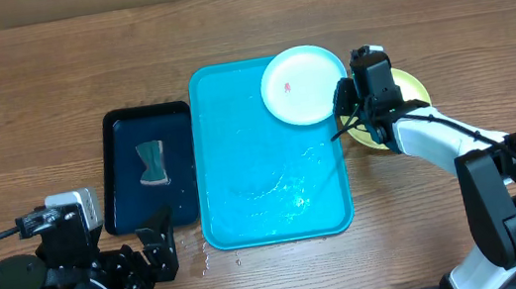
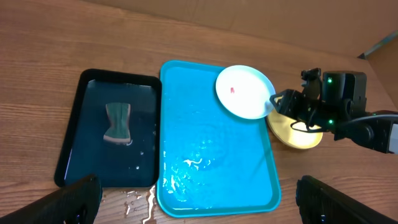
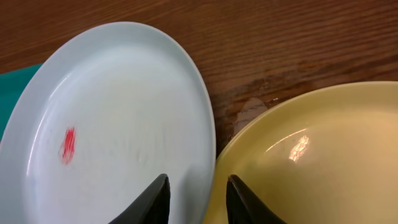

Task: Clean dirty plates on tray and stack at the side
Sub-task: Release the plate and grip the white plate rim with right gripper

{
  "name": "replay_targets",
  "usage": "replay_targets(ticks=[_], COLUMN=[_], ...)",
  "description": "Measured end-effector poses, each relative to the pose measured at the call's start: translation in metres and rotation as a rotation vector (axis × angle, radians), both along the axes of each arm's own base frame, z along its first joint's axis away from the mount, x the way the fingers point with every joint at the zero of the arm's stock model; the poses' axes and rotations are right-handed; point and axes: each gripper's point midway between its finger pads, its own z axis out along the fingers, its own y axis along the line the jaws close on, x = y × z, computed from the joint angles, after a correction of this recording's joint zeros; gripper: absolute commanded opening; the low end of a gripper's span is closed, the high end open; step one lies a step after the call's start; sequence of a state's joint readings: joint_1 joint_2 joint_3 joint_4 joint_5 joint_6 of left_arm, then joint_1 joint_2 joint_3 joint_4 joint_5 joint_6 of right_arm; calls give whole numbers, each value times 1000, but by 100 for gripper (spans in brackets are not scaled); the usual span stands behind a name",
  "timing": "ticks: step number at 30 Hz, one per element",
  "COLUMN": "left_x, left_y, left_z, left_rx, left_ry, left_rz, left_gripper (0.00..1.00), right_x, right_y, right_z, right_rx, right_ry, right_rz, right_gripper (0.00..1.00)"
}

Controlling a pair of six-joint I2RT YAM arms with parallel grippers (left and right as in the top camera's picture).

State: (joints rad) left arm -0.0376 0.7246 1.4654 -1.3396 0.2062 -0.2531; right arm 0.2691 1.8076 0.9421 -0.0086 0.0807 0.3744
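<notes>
**On the table: plates, trays, two grippers**

At the far right corner of the blue tray (image 1: 241,167), the light cyan plate (image 1: 302,84) is resting with its edge overhanging the rim. A small red smear (image 1: 288,88) is showing on its pale centre.

- Yellow-green plate (image 1: 412,84): sitting on the wooden table (image 1: 32,94) just right of the tray, its rim close beside the cyan plate's.
- Right gripper (image 3: 198,202): reaching in at the cyan plate's right edge, fingers narrowly apart astride that rim. Whether they are pinching it cannot be told.
- Left gripper (image 2: 199,204): hanging over the table's near left, jaws spread wide, holding nothing.
- Black tray (image 1: 115,123): lying just left of the blue tray, a sponge (image 1: 152,163) sitting in it.
</notes>
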Motion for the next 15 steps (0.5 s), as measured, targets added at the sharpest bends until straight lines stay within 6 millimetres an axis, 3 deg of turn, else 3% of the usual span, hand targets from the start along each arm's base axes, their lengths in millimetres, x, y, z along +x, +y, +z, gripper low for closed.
replay_targets(ticks=[8, 11, 15], left_x=[0, 0, 0], left_y=[0, 0, 0], left_z=[0, 0, 0], left_rx=[0, 0, 0], left_ry=[0, 0, 0], left_rz=[0, 0, 0], left_gripper=[100, 100, 100], right_x=[-7, -7, -3], right_y=[1, 1, 2], right_z=[-6, -6, -3], right_rx=[10, 12, 18], right_ry=[41, 41, 20], right_rz=[-1, -3, -3], right_gripper=[31, 24, 22])
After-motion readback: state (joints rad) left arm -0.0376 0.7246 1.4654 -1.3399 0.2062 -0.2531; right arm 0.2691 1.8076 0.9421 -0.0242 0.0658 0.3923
